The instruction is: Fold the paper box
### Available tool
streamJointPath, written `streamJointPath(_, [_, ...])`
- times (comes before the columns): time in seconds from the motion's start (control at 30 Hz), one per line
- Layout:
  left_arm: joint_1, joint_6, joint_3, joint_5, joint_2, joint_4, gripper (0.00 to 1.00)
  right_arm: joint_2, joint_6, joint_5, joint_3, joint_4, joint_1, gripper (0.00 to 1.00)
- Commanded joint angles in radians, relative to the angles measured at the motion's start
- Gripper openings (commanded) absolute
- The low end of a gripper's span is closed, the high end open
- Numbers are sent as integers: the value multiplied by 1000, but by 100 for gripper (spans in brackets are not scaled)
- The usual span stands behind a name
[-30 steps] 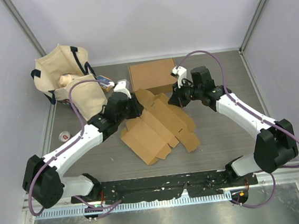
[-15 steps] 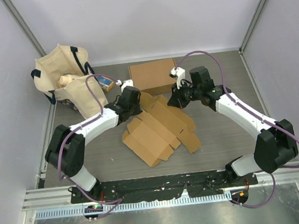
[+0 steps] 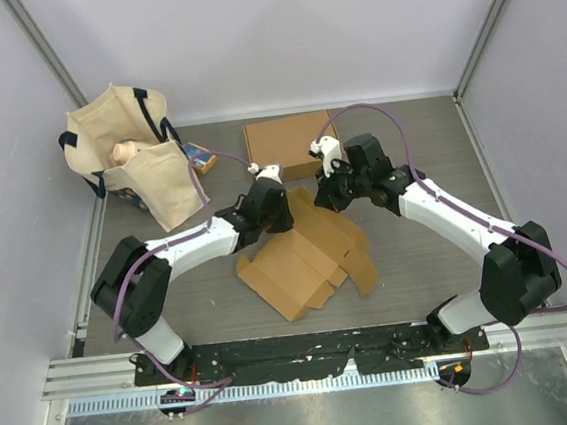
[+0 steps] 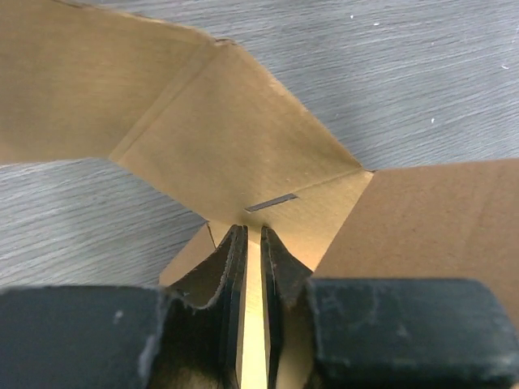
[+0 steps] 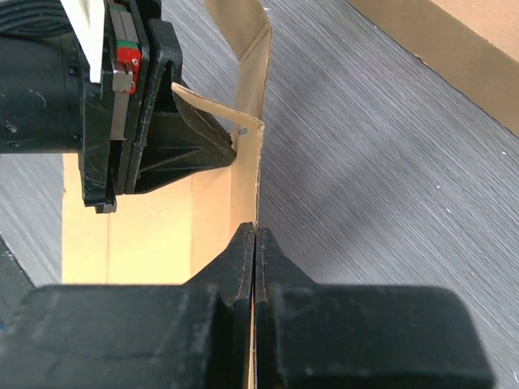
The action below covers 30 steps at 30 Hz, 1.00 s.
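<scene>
The paper box (image 3: 303, 261) is a brown cardboard blank lying mostly flat in the middle of the table, its back flaps lifted. At the back left corner, my left gripper (image 3: 284, 215) has its jaws almost together on a raised flap (image 4: 235, 154). A thin strip of cardboard fills the gap at the left gripper (image 4: 253, 231). My right gripper (image 3: 324, 196) is at the back edge, close to the left one. There the right gripper (image 5: 255, 231) is shut on an upright side wall (image 5: 253, 178). The left gripper (image 5: 231, 146) shows just ahead of that wall.
A finished brown box (image 3: 290, 144) lies behind both grippers near the back wall. A beige tote bag (image 3: 128, 157) with things inside stands at the back left, a small blue item (image 3: 196, 157) beside it. A round red-and-white thing (image 3: 122, 258) lies near the left rail.
My left gripper has moved right along the box's back edge and its jaws have narrowed onto the flap. My right gripper has barely moved, and the blank has bunched up a little.
</scene>
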Motion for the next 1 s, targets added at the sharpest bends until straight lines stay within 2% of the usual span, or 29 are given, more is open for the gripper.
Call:
streamJointPath(0.0, [2, -2, -22, 15, -34, 67, 16, -24, -67, 165, 47, 16, 43, 2])
streamJointPath(0.07, [2, 15, -39, -13, -82, 62, 20, -32, -105, 204, 47, 1, 48, 2])
streamJointPath(0.23, [5, 35, -166, -90, -308, 130, 46, -12, -248, 332, 78, -50, 102, 2])
streamJointPath(0.33, [7, 44, -267, -96, -417, 261, 57, 21, -292, 387, 98, -79, 137, 2])
streamJointPath(0.47, [7, 65, -366, -90, -449, 496, 71, 31, -319, 369, 107, -84, 154, 2])
streamJointPath(0.57, [7, 108, -352, -58, -383, 576, 74, 32, -358, 344, 113, -85, 165, 2])
streamJointPath(0.63, [7, 150, -297, -47, -346, 566, 75, 35, -381, 334, 118, -100, 171, 2])
streamJointPath(0.83, [5, 259, -249, -79, -257, 596, 62, 29, -411, 312, 113, -104, 175, 2])
streamJointPath(0.97, [5, 300, -235, -53, -229, 596, 46, 28, -408, 292, 107, -97, 178, 2])
